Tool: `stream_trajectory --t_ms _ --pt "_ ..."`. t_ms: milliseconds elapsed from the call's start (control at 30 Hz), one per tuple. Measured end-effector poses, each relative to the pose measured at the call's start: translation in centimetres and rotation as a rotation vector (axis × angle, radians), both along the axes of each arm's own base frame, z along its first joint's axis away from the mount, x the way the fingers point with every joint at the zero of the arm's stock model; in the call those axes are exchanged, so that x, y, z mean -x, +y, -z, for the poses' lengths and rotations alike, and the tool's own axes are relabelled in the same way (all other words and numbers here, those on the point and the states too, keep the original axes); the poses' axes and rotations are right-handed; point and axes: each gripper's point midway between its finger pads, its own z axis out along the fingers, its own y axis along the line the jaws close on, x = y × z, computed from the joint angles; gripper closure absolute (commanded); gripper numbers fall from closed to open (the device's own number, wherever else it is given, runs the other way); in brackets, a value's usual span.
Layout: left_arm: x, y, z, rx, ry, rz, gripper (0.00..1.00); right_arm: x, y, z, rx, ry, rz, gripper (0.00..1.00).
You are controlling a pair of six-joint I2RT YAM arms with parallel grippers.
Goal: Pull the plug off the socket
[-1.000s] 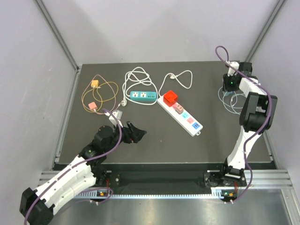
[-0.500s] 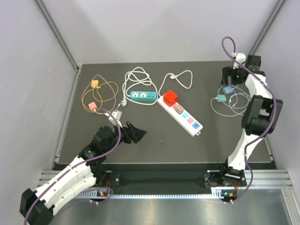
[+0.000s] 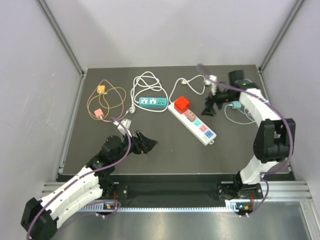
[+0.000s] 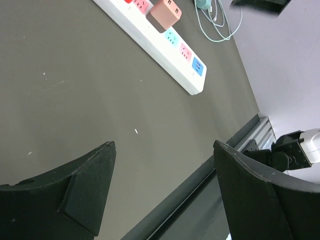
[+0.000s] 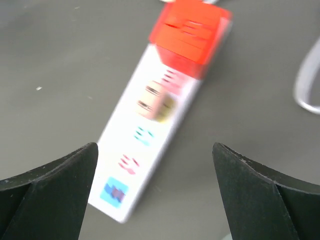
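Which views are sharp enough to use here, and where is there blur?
Right wrist view: motion-blurred throughout, the white power strip and red plug smeared. Left wrist view: sharp, socket colours clear. Top external view: crisp, except the right gripper and its purple cable, slightly smeared.

The left gripper (image 4: 165,165) hangs over the dark table (image 4: 75,90), its two black fingers (image 4: 75,195) spread wide with only bare surface between them. Well beyond them lies a white power strip (image 4: 176,60) set on a slant. A pinkish-brown plug (image 4: 166,14) sits in it near the top edge, and teal, pink and blue sockets follow toward its near end. Just past the strip is a looped pale-teal cable (image 4: 217,22). A metal rail (image 4: 260,135) runs along the table edge (lower right) below a lilac wall (image 4: 290,65).
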Motion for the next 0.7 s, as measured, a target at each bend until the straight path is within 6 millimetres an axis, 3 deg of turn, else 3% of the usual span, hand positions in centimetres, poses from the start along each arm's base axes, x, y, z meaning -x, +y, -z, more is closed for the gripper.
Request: stream_trajectory --t_ms 100,200,433,600,700 --pt "0.0 -0.1 -0.1 0.011 0.003 0.001 0.17 2.5 3.9 2.9 0.062 0.054 -0.045 0.05" --pt "-0.1 -0.3 -0.2 0.021 0.002 0.000 0.17 3.1 5.7 4.8 0.146 0.084 0.019 0.05" --pt "-0.2 -0.6 0.0 0.054 0.014 -0.001 0.17 0.8 6.3 4.9 0.224 0.043 0.217 0.13" --pt "-0.4 -0.9 0.1 0.074 0.023 0.000 0.17 0.8 7.9 5.9 0.260 0.041 0.243 0.21" --pt "-0.5 -1.1 0.3 0.086 0.032 0.001 0.18 1.2 8.5 7.0 0.283 0.065 0.244 0.33"
